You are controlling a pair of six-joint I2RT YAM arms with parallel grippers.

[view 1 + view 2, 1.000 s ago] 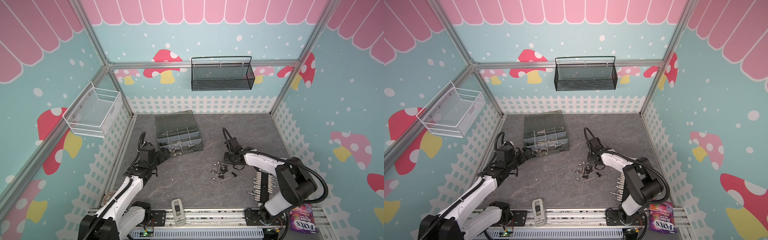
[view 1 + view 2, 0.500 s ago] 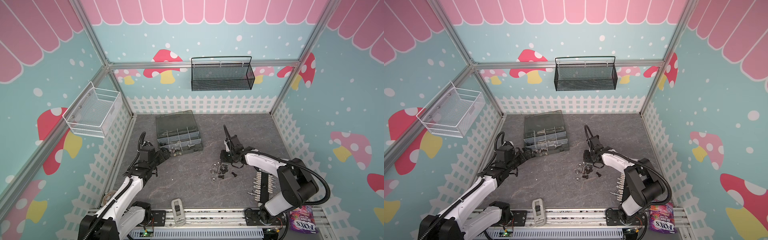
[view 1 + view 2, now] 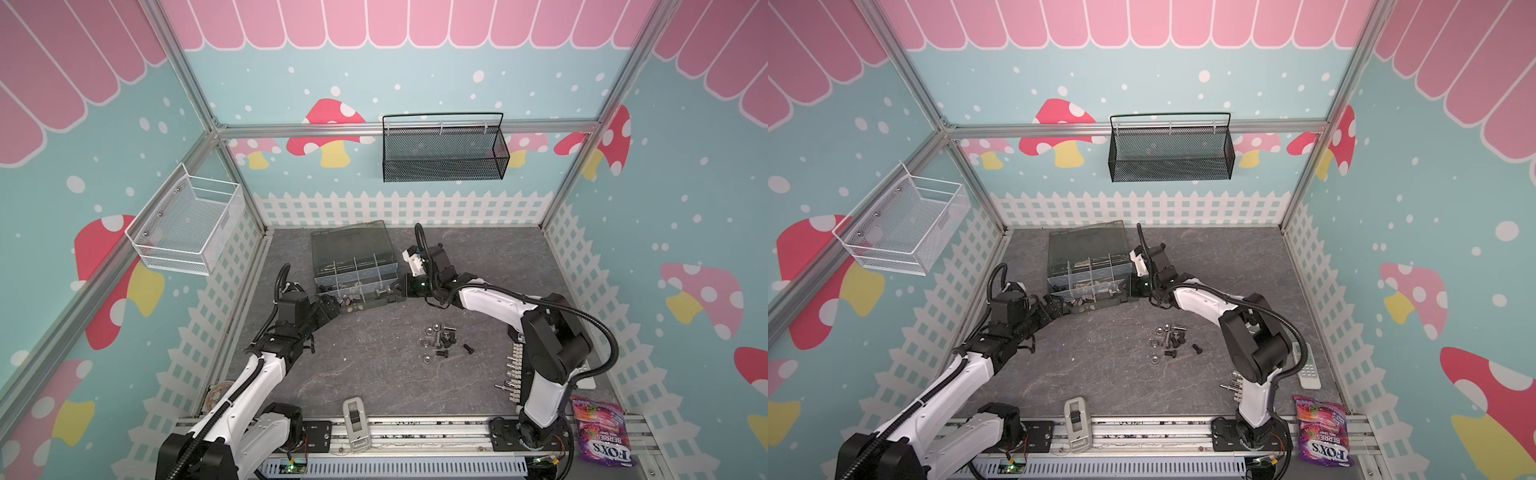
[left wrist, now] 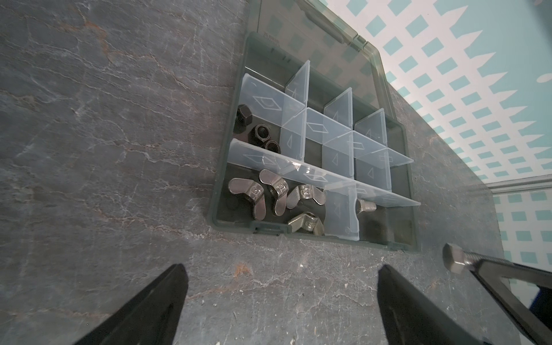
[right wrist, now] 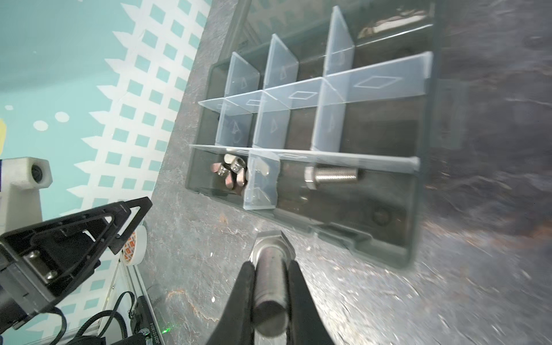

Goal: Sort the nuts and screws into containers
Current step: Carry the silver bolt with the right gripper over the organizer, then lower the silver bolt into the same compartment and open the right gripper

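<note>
Grey slate tabletop, and you're partway: wing nuts (image 4: 274,197), black hex nuts (image 4: 257,131) and one silver bolt (image 5: 331,176) sit in separate compartments of the organizer box (image 4: 239,228), your right gripper (image 5: 271,265) pinches a second bolt (image 5: 270,283) just outside it, your left gripper (image 4: 282,268) gapes wide and empty, and a loose pile (image 3: 440,338) is left to sort.

Silver screw (image 5: 270,263) held beside containers (image 5: 373,80), nuts (image 4: 252,194) inside

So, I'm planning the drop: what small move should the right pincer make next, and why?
Probably advance over the near wall of the organizer box: the right pincer grips a silver bolt just outside it, and a matching bolt lies inside.
</note>
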